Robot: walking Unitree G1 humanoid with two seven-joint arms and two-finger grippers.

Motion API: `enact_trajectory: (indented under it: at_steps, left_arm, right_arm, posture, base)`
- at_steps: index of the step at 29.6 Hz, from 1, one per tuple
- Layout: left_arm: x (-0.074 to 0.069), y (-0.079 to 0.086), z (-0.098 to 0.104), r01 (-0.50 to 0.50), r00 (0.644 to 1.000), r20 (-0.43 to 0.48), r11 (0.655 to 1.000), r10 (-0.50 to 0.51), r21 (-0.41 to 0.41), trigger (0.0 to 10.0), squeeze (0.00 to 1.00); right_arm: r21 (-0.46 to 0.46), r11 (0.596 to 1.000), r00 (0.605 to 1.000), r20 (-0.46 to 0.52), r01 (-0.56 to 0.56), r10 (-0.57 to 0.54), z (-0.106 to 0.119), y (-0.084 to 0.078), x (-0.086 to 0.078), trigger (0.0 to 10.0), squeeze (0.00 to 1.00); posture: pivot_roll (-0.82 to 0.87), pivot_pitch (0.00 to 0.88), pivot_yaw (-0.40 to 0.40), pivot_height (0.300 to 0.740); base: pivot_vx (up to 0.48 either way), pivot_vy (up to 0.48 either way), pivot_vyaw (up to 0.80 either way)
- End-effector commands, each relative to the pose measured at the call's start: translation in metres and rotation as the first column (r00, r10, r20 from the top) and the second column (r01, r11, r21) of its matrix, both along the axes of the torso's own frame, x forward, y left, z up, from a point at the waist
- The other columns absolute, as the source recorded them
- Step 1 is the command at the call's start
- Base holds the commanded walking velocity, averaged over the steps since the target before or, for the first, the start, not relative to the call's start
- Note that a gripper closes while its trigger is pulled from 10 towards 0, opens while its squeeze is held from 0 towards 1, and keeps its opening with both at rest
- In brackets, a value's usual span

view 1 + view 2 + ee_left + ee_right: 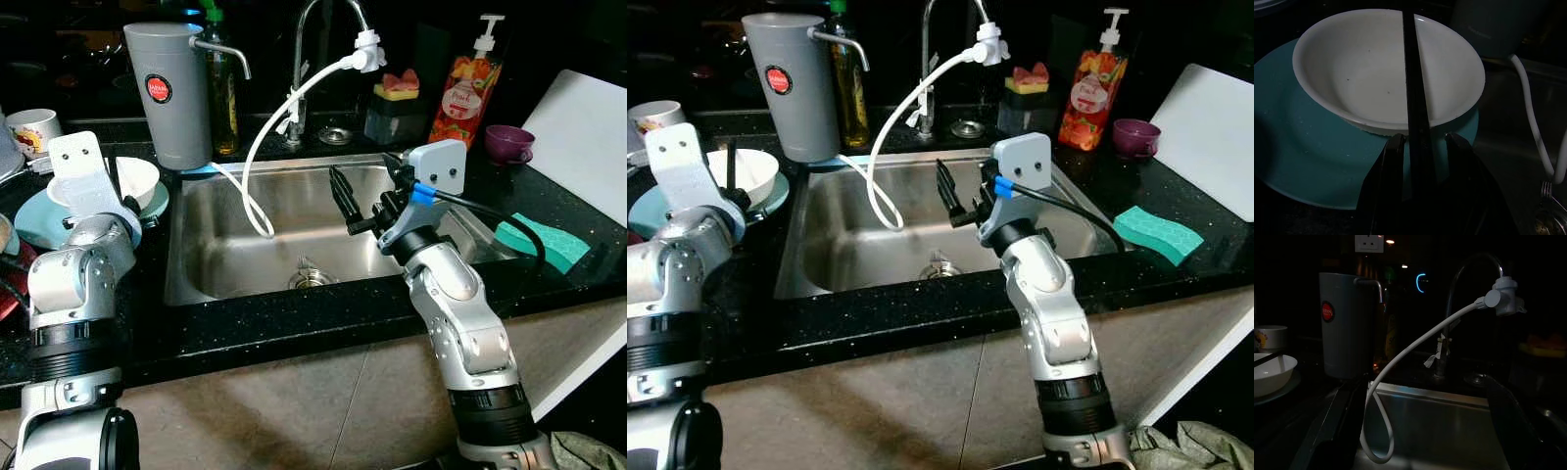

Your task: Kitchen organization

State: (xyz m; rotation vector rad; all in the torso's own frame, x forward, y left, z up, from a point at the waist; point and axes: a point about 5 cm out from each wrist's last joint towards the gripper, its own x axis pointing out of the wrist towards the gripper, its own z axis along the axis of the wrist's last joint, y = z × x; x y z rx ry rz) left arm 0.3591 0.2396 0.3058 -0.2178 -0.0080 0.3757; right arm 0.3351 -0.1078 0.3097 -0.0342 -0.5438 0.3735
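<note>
My left gripper (pixel 1415 147) is open around a thin black stick (pixel 1413 73), maybe chopsticks, which lies across the white bowl (pixel 1352 68). The bowl sits on the teal plate (pixel 1298 161), on the dark surface (pixel 294 328) left of the sink (pixel 235 245). My right gripper (pixel 343 201) hangs over the sink with fingers well apart and holds nothing. To do this step well, I think I must lift the stick straight up, slowly, so the bowl does not tip, and keep away from the white hose (pixel 257 166).
</note>
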Motion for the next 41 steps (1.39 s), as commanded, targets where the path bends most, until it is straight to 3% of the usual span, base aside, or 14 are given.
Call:
enact_trajectory:
  at_steps: [1, 6, 9, 15, 19, 20, 22, 23, 25, 26, 36, 39, 40, 41]
  left_arm:
    - [-0.004, 0.006, 0.000, -0.024, 1.000, 0.005, 1.000, 0.024, 0.012, 10.0, 0.00]
    - [-0.004, 0.008, -0.001, -0.034, 0.999, 0.001, 0.999, 0.034, 0.008, 10.0, 0.00]
    - [-0.004, 0.009, -0.004, -0.041, 0.999, -0.010, 0.999, 0.041, -0.009, 7.6, 0.00]
    - [-0.004, 0.011, -0.008, -0.053, 0.998, -0.022, 0.998, 0.053, -0.028, 7.5, 0.00]
    - [-0.004, 0.011, -0.010, -0.052, 0.998, -0.028, 0.998, 0.051, -0.037, 5.8, 0.00]
    - [-0.003, 0.010, -0.011, -0.050, 0.998, -0.031, 0.998, 0.049, -0.038, 4.7, 0.00]
    - [-0.003, 0.010, -0.011, -0.049, 0.998, -0.032, 0.998, 0.048, -0.038, 4.7, 0.00]
    - [-0.003, 0.010, -0.011, -0.049, 0.998, -0.033, 0.998, 0.048, -0.039, 2.9, 0.00]
    - [-0.003, 0.010, -0.012, -0.048, 0.998, -0.034, 0.998, 0.047, -0.039, 1.9, 0.00]
    - [-0.003, 0.010, -0.012, -0.048, 0.998, -0.034, 0.998, 0.047, -0.039, 0.0, 0.00]
    - [-0.003, 0.009, -0.009, -0.046, 0.999, -0.012, 0.999, 0.046, -0.027, 0.0, 0.00]
    - [-0.005, 0.004, 0.006, -0.016, 0.995, 0.097, 1.000, 0.015, 0.009, 0.9, 0.00]
    - [-0.006, 0.002, 0.011, -0.005, 0.991, 0.131, 1.000, 0.002, 0.026, 6.1, 0.00]
    - [-0.007, 0.000, 0.015, 0.004, 0.988, 0.151, 0.999, -0.009, 0.035, 10.0, 0.00]
  right_arm:
    - [0.010, 1.000, 1.000, 0.000, -0.003, 0.003, 0.000, -0.001, -0.002, 10.0, 0.00]
    - [0.010, 1.000, 1.000, 0.001, -0.003, 0.003, 0.000, -0.001, -0.001, 10.0, 0.00]
    - [0.010, 1.000, 1.000, 0.001, -0.002, 0.002, 0.000, -0.001, -0.001, 10.0, 0.00]
    - [0.010, 1.000, 1.000, 0.000, 0.000, 0.000, 0.000, -0.001, -0.001, 10.0, 0.00]
    - [0.010, 1.000, 1.000, 0.000, 0.000, 0.000, 0.000, -0.002, -0.001, 10.0, 0.00]
    - [0.010, 1.000, 1.000, 0.000, 0.000, 0.000, 0.000, -0.002, -0.001, 10.0, 0.00]
    - [0.011, 1.000, 1.000, 0.000, 0.000, 0.000, 0.000, -0.002, -0.001, 10.0, 0.00]
    - [0.011, 1.000, 1.000, 0.000, 0.000, 0.000, 0.000, -0.002, -0.001, 10.0, 0.00]
    - [0.011, 1.000, 1.000, 0.000, 0.000, 0.000, 0.000, -0.001, -0.001, 10.0, 0.00]
    - [0.010, 1.000, 1.000, 0.000, 0.000, 0.000, 0.000, -0.001, -0.001, 10.0, 0.00]
    - [0.012, 1.000, 1.000, -0.001, 0.001, -0.001, 0.000, -0.002, 0.000, 10.0, 0.00]
    - [0.013, 1.000, 1.000, -0.001, 0.002, -0.002, 0.000, -0.002, -0.001, 10.0, 0.00]
    - [0.014, 1.000, 1.000, 0.000, 0.002, -0.002, 0.000, -0.002, -0.001, 10.0, 0.00]
    - [0.014, 1.000, 1.000, 0.000, 0.002, -0.002, 0.000, -0.002, -0.001, 10.0, 0.00]
  posture:
    - [0.06, 0.171, -0.050, 0.740]
    - [0.06, 0.171, -0.051, 0.740]
    - [0.06, 0.171, -0.052, 0.740]
    - [0.06, 0.171, -0.052, 0.740]
    - [0.06, 0.173, -0.052, 0.740]
    - [0.06, 0.173, -0.052, 0.740]
    - [0.06, 0.173, -0.052, 0.740]
    - [0.06, 0.173, -0.052, 0.740]
    - [0.06, 0.173, -0.052, 0.740]
    - [0.06, 0.173, -0.052, 0.740]
    - [0.06, 0.173, -0.052, 0.740]
    - [0.06, 0.173, -0.052, 0.740]
    - [0.06, 0.173, -0.052, 0.740]
    - [0.06, 0.173, -0.052, 0.740]
  base:
    - [0.000, 0.000, 0.00]
    - [0.000, 0.000, 0.00]
    - [0.000, 0.000, 0.00]
    - [0.000, 0.000, 0.00]
    - [0.000, 0.000, 0.00]
    - [0.000, 0.000, 0.00]
    - [0.000, 0.000, 0.00]
    - [0.000, 0.000, 0.00]
    - [0.000, 0.000, 0.00]
    - [0.000, 0.000, 0.00]
    - [0.000, 0.000, 0.00]
    - [0.000, 0.000, 0.00]
    - [0.000, 0.000, 0.00]
    - [0.000, 0.000, 0.00]
